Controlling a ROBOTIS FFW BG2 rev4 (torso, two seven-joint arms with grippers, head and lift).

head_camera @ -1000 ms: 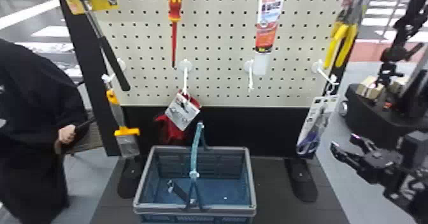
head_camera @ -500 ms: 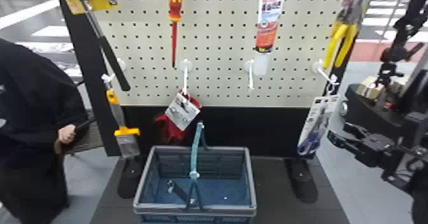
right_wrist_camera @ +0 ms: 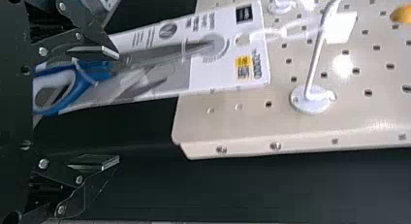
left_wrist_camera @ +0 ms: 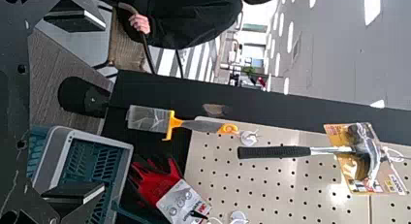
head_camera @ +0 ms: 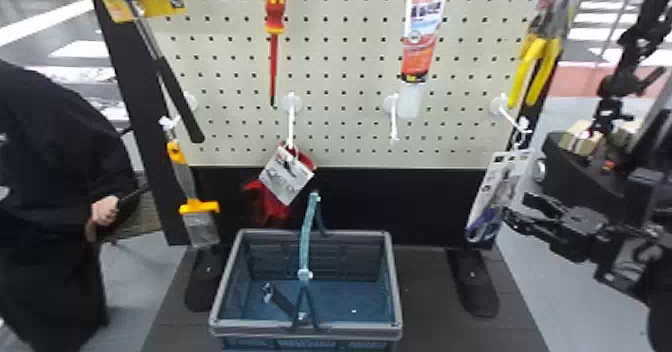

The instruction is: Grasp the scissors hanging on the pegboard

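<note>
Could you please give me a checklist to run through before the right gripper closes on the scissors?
1. Right gripper jaws open: ok.
2. Scissors hanging on their hook: ok.
3. Scissors centred between the jaws: not ok; they sit close to one jaw and far from the other.
4. Jaws reaching far enough past the scissors: cannot tell.
5. Pliers clear of the gripper: ok, they hang higher up.
6. Basket out of the way: ok, it stands apart, before the board's middle.

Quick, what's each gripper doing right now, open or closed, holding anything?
Left gripper: open, holding nothing.
Right gripper: open, beside the blue handle of the packaged scissors, not gripping them yet.
</note>
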